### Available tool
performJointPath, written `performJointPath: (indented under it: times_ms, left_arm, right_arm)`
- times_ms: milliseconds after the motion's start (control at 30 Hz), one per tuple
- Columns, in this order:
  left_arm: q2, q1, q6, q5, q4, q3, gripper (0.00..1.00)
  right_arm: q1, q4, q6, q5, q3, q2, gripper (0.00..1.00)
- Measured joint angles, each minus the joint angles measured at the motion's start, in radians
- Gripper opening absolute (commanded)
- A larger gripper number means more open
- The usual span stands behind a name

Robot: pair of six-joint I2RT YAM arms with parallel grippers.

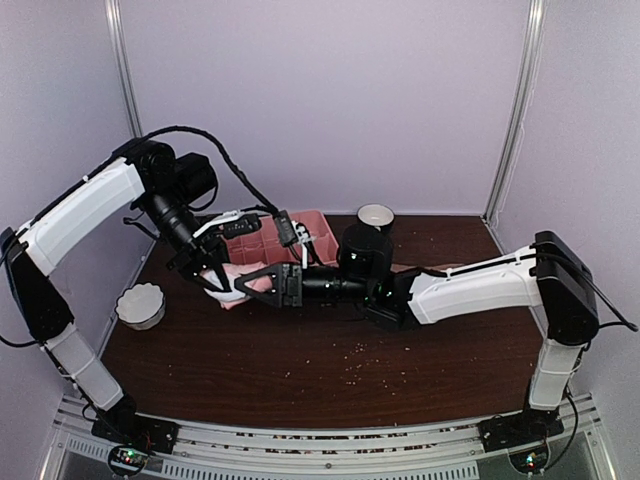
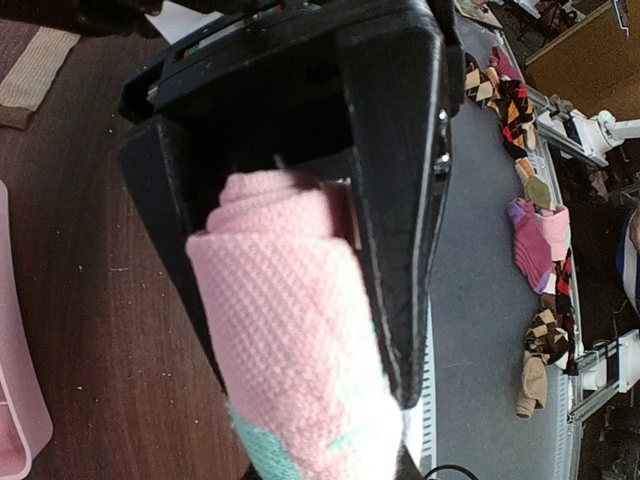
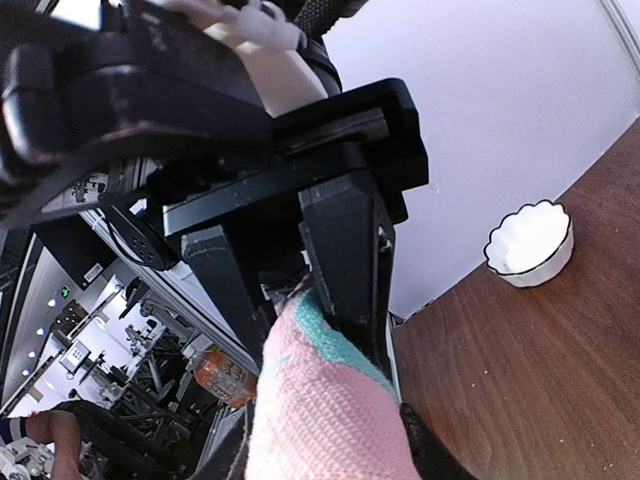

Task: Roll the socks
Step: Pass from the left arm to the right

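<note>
The pink sock (image 1: 240, 275), with teal and white patches, is wound into a tight roll and held above the table at the left of the middle. My left gripper (image 1: 213, 280) is shut on one end of it and my right gripper (image 1: 268, 284) is closing on the other end, jaws facing each other. In the left wrist view the roll (image 2: 290, 330) fills the middle, running from my left gripper (image 2: 320, 462) up into the right gripper's black fingers (image 2: 395, 200). The right wrist view shows the roll (image 3: 330, 410) in my right gripper (image 3: 330, 455). A tan sock (image 2: 35, 70) lies flat on the table.
A pink compartmented tray (image 1: 312, 226) stands at the back behind the grippers; its rim also shows in the left wrist view (image 2: 15, 380). A white cup (image 1: 376, 215) stands beside it. A white scalloped bowl (image 1: 140, 305) sits at the table's left edge. Crumbs lie scattered at the front.
</note>
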Motion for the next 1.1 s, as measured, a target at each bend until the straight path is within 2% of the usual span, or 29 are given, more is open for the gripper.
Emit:
performJointPath:
  times_ms: [67,100,133,200,300,367,400,433,467,533,567,600,667,700,867,1100]
  left_arm:
    - [-0.001,0.000,0.000,0.000,-0.003,0.014,0.00]
    - [-0.001,0.000,0.000,0.001,-0.004,0.016,0.00]
    - [-0.001,0.000,0.000,0.001,-0.004,0.018,0.00]
    - [-0.001,0.000,0.000,0.002,-0.006,0.018,0.00]
    - [-0.003,0.002,0.000,0.003,-0.020,0.019,0.00]
    - [-0.005,0.003,0.000,0.003,-0.019,0.019,0.00]
    - [-0.005,0.003,0.000,0.003,-0.019,0.019,0.00]
    - [-0.005,0.003,-0.001,0.006,-0.018,0.019,0.00]
    - [-0.005,0.002,-0.001,0.010,-0.017,0.020,0.00]
    - [-0.008,0.002,-0.001,0.015,-0.018,0.021,0.00]
    - [-0.009,0.002,-0.002,0.016,-0.018,0.021,0.10]
    - [-0.010,0.002,-0.005,0.015,-0.017,0.022,0.30]
    - [-0.015,0.002,-0.019,0.015,-0.012,0.022,0.92]
    - [-0.019,0.002,-0.035,0.019,0.002,0.021,0.98]
    - [-0.089,0.019,-0.113,0.056,0.087,0.020,0.98]
    - [-0.183,0.121,-0.235,0.202,0.158,0.032,0.98]
  right_arm:
    - [-0.001,0.010,0.002,0.000,0.002,-0.001,0.43]
    - [-0.001,0.014,0.004,-0.002,0.002,-0.001,0.37]
    - [-0.001,0.017,0.008,-0.003,0.002,-0.001,0.29]
    - [-0.002,0.021,0.016,-0.004,0.002,-0.001,0.01]
    - [-0.005,0.026,0.032,-0.008,0.001,-0.001,0.00]
    - [-0.002,0.012,0.023,0.005,0.001,-0.006,0.30]
    - [0.001,-0.001,0.014,0.013,0.001,-0.011,0.23]
    - [0.004,-0.016,0.002,0.024,0.001,-0.018,0.09]
    - [0.007,-0.028,-0.013,0.027,0.001,-0.026,0.00]
    - [0.010,-0.045,-0.030,0.027,0.002,-0.035,0.00]
    - [0.012,-0.052,-0.038,0.025,0.003,-0.038,0.00]
    - [0.012,-0.062,-0.045,0.023,0.007,-0.039,0.00]
    - [0.013,-0.097,-0.076,0.028,0.019,-0.045,0.00]
    - [0.015,-0.117,-0.100,0.038,0.021,-0.053,0.00]
    - [0.029,-0.153,-0.182,0.067,-0.043,-0.132,0.00]
    - [0.037,-0.055,-0.200,0.084,-0.065,-0.156,0.00]
